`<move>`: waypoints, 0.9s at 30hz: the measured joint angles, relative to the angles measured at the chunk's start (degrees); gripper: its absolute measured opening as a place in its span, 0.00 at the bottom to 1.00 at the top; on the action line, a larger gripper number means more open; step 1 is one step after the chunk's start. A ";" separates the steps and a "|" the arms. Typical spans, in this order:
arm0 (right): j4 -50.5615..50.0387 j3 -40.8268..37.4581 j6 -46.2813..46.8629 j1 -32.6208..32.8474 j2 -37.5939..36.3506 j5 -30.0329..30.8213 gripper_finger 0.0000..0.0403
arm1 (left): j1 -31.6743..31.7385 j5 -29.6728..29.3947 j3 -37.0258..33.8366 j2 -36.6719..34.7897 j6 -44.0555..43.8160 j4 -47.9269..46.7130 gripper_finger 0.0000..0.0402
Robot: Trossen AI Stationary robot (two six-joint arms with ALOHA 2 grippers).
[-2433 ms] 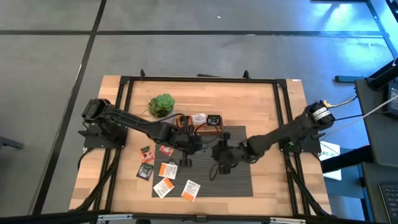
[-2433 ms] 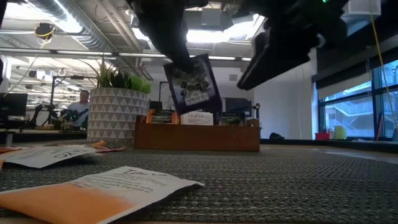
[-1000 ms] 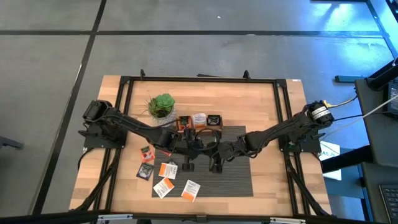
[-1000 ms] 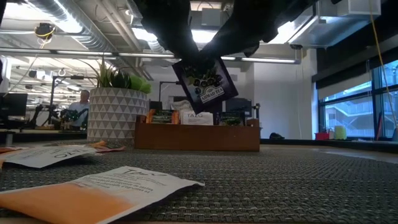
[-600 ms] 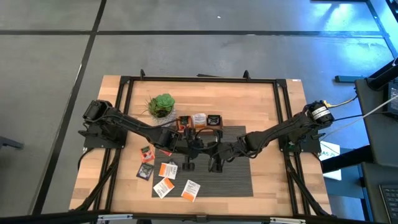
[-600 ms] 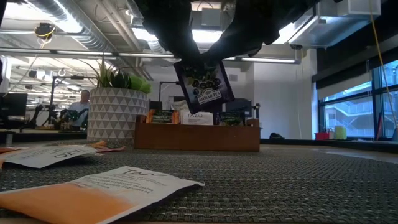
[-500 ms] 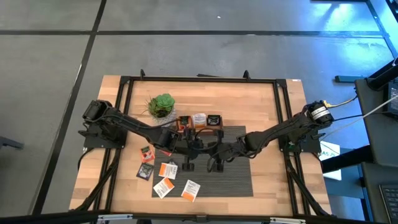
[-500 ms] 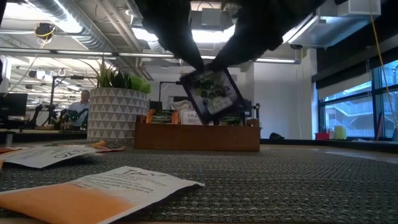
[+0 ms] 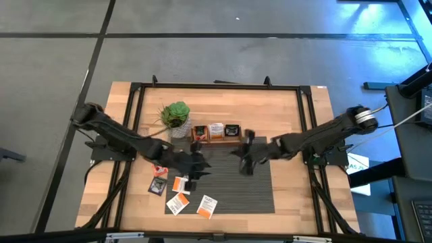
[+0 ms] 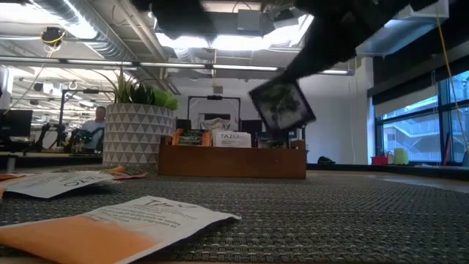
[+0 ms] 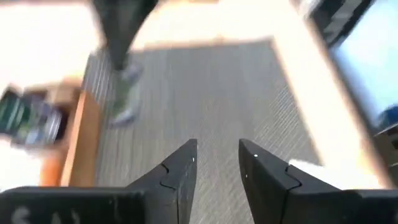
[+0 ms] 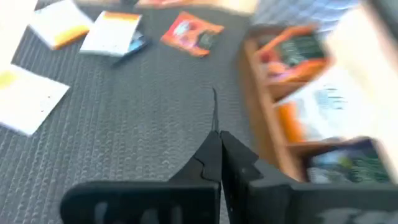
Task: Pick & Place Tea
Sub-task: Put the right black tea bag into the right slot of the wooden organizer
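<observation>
A dark tea sachet [image 10: 282, 106] hangs tilted in the air in front of the wooden tray [image 10: 231, 161], with my right gripper [image 12: 217, 142] shut on it. In the right wrist view it shows only edge-on, as a thin line. My left gripper [image 11: 217, 152] stands open over the dark mat [image 11: 205, 93], left of the sachet, with nothing between its fingers. In the high view it [image 9: 196, 167] is near the mat's left edge. Several orange and white sachets [image 9: 179, 183] lie flat on the table's near left. The tray [image 9: 216, 133] holds upright sachets. My right gripper pinches the dark sachet's upper edge [image 12: 215, 121] between its two fingers, coming at it slanting down from the table's right. The sachet hangs below the fingers, tilted, lifted clear of the mat and the tray.
A small green plant in a white pot [image 9: 175, 113] stands left of the tray. An orange and white sachet [image 10: 110, 220] lies on the mat close to the low camera. The mat's right half [image 9: 260, 189] is bare.
My left gripper has opened, let go of the dark sachet and risen a little. My right gripper, shut on the sachet, has taken it over from the left one, and the sachet has tipped over further.
</observation>
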 joint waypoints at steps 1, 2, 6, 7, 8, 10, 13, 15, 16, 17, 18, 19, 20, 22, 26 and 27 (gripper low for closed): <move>2.24 -1.88 -0.60 -0.72 -2.41 0.06 0.00 | -0.74 0.54 -2.39 -2.21 0.96 4.13 0.28; 3.78 -3.83 -1.48 -1.66 -5.09 0.27 0.00 | -1.36 1.37 -4.71 -4.21 2.11 7.52 0.28; 13.41 -11.36 -5.41 -5.80 -11.69 0.50 0.00 | -3.79 8.94 -12.26 -9.37 8.28 23.48 0.28; 15.72 -13.09 -6.08 -7.01 -12.65 0.26 0.00 | -4.30 11.00 -13.34 -9.86 9.93 27.41 0.28; 18.41 -14.85 -6.77 -8.47 -13.09 -0.05 0.00 | -4.94 12.93 -14.68 -10.69 11.45 29.50 0.28; 25.09 -17.52 -7.53 -10.88 -12.92 -2.34 0.00 | -6.10 16.25 -16.49 -11.57 13.85 32.61 0.29; 32.73 -20.80 -9.57 -14.37 -10.98 -6.89 0.00 | -7.32 19.44 -16.82 -11.78 15.65 33.20 0.29; 35.68 -22.24 -10.51 -16.77 -10.11 -8.81 0.01 | -7.95 21.24 -16.82 -11.78 15.68 33.12 0.28; 36.59 -22.29 -10.75 -17.80 -9.30 -9.89 0.01 | -8.03 21.81 -16.82 -11.78 15.65 32.84 0.28; 36.68 -22.42 -10.80 -18.87 -8.59 -10.75 0.01 | -8.40 22.21 -16.82 -11.78 15.64 32.58 0.28; 36.39 -22.67 -10.59 -19.83 -7.92 -11.60 0.01 | -8.64 23.14 -16.82 -11.78 15.62 32.59 0.28; 36.10 -22.79 -10.57 -20.62 -7.10 -12.57 0.01 | -8.77 24.04 -16.82 -11.78 15.60 32.71 0.28; 36.22 -22.79 -10.59 -21.14 -6.06 -13.17 0.01 | -8.91 24.41 -16.82 -11.78 15.63 32.86 0.28; 36.28 -22.77 -10.82 -22.09 -4.60 -13.64 0.01 | -9.23 24.46 -16.82 -11.78 15.44 32.75 0.28; 39.20 -22.77 -13.15 -22.76 -1.28 -13.77 0.01 | -9.50 24.27 -16.82 -11.78 14.42 32.70 0.29; 40.26 -22.73 -13.71 -22.83 -0.68 -13.77 0.01 | -9.48 24.26 -16.82 -11.78 14.29 32.70 0.29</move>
